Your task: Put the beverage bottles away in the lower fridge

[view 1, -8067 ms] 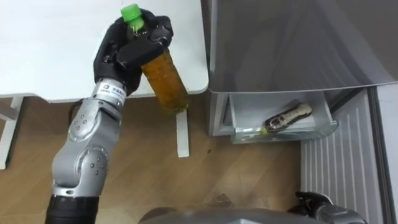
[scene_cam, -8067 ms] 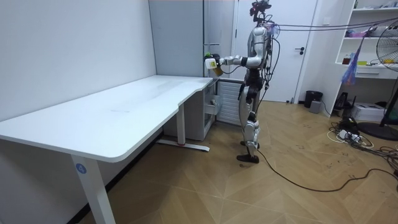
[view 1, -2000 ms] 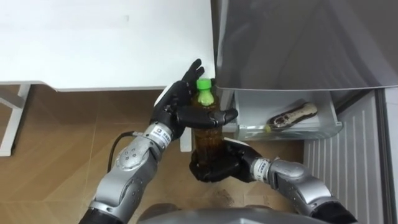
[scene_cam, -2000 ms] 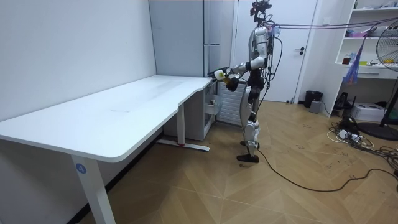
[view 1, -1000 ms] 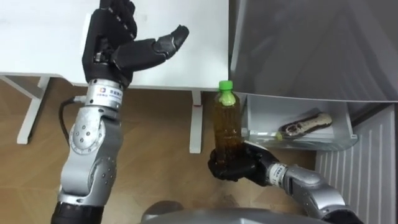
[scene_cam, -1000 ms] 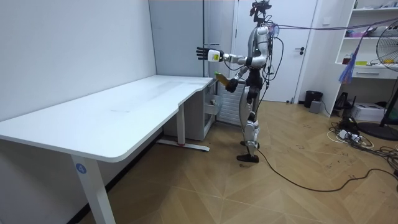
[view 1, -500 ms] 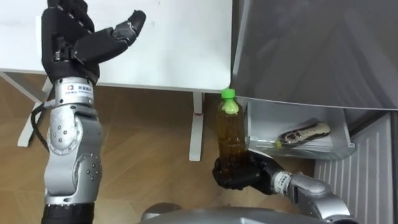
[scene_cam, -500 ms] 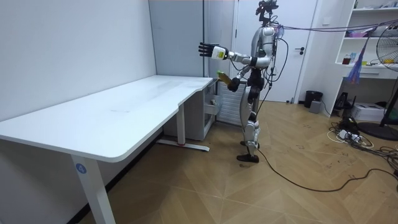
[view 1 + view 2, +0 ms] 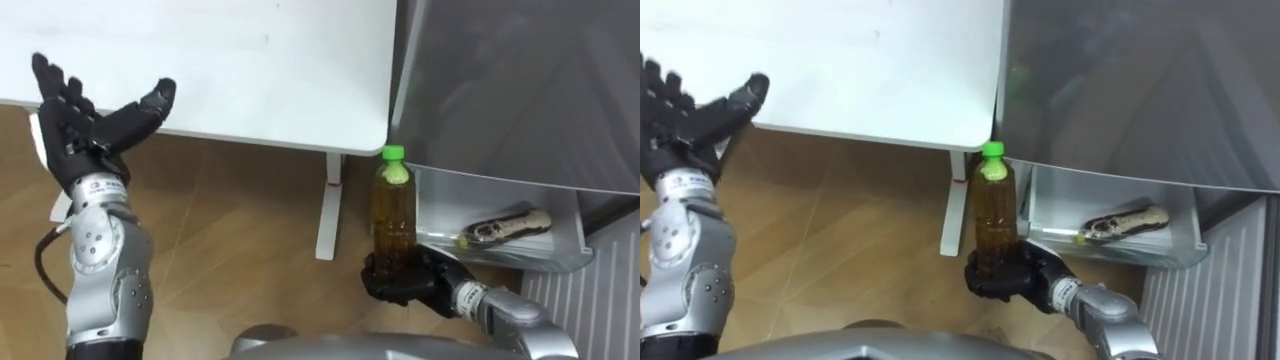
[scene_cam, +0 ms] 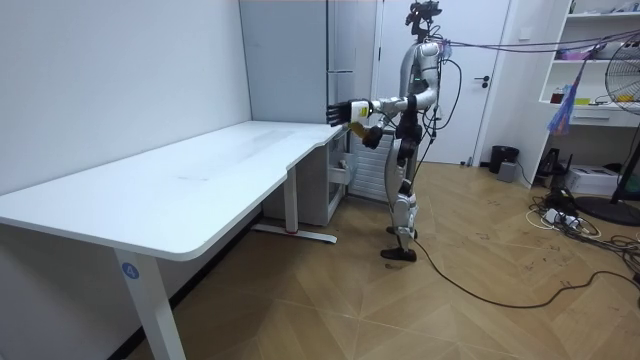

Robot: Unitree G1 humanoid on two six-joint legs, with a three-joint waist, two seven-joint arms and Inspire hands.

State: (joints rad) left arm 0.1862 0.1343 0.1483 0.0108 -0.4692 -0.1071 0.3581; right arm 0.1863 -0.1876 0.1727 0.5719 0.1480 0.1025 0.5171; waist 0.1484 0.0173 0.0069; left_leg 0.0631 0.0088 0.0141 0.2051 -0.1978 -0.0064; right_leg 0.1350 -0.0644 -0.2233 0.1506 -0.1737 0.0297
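A bottle of amber tea with a green cap stands upright in my right hand, whose fingers are curled round its base, just left of the open lower fridge drawer. A long pale object with dark markings lies on its side inside that drawer. My left hand is open, fingers spread, held up at the far left over the edge of the white desk. In the room view I stand at the desk's far end before the grey fridge, with the bottle held at waist height.
The grey fridge body rises above the drawer. A white desk leg stands on the wood floor beside the bottle. A white ribbed panel sits to the right of the drawer.
My left hand has let go of the bottle and swung out to the left and lower, staying open. The right hand keeps the bottle upright; the view has shifted.
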